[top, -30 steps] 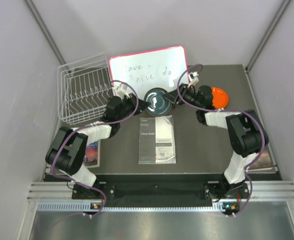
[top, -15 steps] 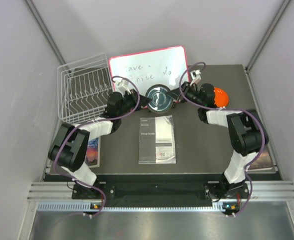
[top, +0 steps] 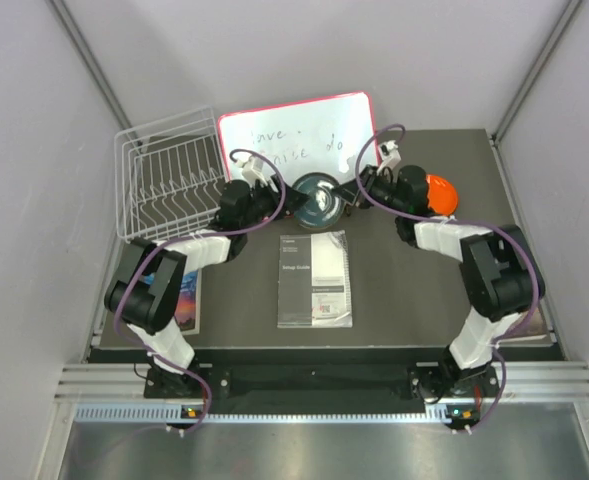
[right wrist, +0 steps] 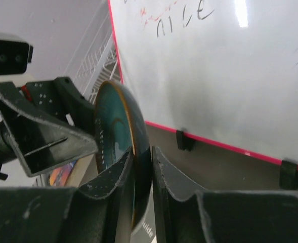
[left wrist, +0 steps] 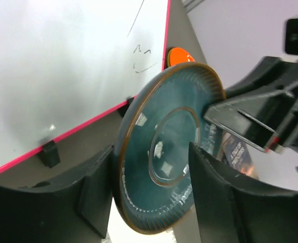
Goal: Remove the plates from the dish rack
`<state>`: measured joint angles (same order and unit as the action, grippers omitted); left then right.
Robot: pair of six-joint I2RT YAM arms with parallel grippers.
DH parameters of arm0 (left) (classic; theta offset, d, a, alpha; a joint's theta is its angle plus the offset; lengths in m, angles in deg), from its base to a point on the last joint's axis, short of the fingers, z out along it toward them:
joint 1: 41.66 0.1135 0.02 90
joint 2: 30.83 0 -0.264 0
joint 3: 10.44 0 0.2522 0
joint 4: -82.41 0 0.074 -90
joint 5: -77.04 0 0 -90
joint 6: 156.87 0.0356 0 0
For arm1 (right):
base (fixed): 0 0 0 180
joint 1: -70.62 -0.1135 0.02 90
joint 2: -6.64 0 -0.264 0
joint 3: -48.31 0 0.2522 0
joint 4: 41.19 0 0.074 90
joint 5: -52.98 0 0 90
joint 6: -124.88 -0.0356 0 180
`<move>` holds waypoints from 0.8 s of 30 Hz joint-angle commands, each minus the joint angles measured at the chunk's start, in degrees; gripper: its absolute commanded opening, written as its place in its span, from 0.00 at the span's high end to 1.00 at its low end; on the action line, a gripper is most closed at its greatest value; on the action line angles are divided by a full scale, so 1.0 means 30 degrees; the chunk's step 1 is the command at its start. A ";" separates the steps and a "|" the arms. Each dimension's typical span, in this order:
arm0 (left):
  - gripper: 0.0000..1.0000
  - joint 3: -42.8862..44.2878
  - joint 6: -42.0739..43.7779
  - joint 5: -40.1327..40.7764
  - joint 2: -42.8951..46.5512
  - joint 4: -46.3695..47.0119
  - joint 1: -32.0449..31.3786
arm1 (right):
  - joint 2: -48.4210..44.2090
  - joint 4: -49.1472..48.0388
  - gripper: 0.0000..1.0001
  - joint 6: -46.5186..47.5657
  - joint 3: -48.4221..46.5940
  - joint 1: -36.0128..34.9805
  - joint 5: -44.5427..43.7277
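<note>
Top view: noted teal plate (top: pixel 316 200) face-on between left gripper (top: pixel 284 203) and right gripper (top: pixel 352 192), out of the rack (top: pixel 164 190), placed much as a second ago. Left wrist: found jaws now spread off both faces, grip released. Right wrist: found jaws pinched narrow on the rim, so judged handed over, with setting down by the orange plate (top: pixel 440 192) outstanding.

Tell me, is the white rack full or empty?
Empty: from above the dish rack shows only bare wire slots; nothing stands in them.
</note>
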<state>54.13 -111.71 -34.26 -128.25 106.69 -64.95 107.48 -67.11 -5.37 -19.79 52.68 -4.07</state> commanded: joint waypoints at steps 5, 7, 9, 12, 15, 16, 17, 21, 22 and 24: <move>0.34 0.0614 0.2612 0.1034 0.1829 -0.0287 -0.0441 | -0.3933 0.1742 1.00 0.1787 0.1180 -0.0088 -0.1929; 0.34 0.0526 0.2729 0.1065 0.1948 -0.0375 -0.0440 | -0.4402 0.1742 1.00 0.1727 0.1415 0.0292 -0.1959; 0.33 0.0409 0.2904 0.1356 0.2240 -0.0522 -0.0382 | -0.4898 0.1772 1.00 0.1639 0.1854 0.0789 -0.2194; 0.31 0.0262 0.3373 0.1796 0.2680 -0.0843 -0.0323 | -0.5659 0.1714 1.00 0.1551 0.2616 0.1579 -0.2545; 0.31 0.0145 0.4134 0.2469 0.3236 -0.1692 -0.0294 | -0.6712 0.1684 1.00 0.1434 0.3495 0.2661 -0.2955; 0.31 0.0116 0.4368 0.2645 0.3731 -0.1955 -0.0265 | -0.7066 0.1916 1.00 0.1579 0.3700 0.2986 -0.3072; 0.31 0.0028 0.4979 0.3256 0.3968 -0.2480 -0.0206 | -0.7359 0.2209 1.00 0.1726 0.3934 0.3338 -0.3566; 0.28 0.0027 0.6594 0.4607 0.5432 -0.4328 0.0028 | -0.8677 0.3997 1.00 0.2488 0.4140 0.5794 -0.4508; 0.27 0.0085 0.6916 0.4958 0.5986 -0.4679 0.0086 | -0.8826 0.3970 1.00 0.2257 0.4460 0.6701 -0.4538; 0.25 -0.0001 0.7504 0.6246 0.6574 -0.5530 0.0204 | -0.9090 0.4027 1.00 0.2138 0.4610 0.8253 -0.4684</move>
<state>54.21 -95.12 -22.59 -114.00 94.23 -65.21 84.48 -52.66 1.08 -6.20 69.73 -15.53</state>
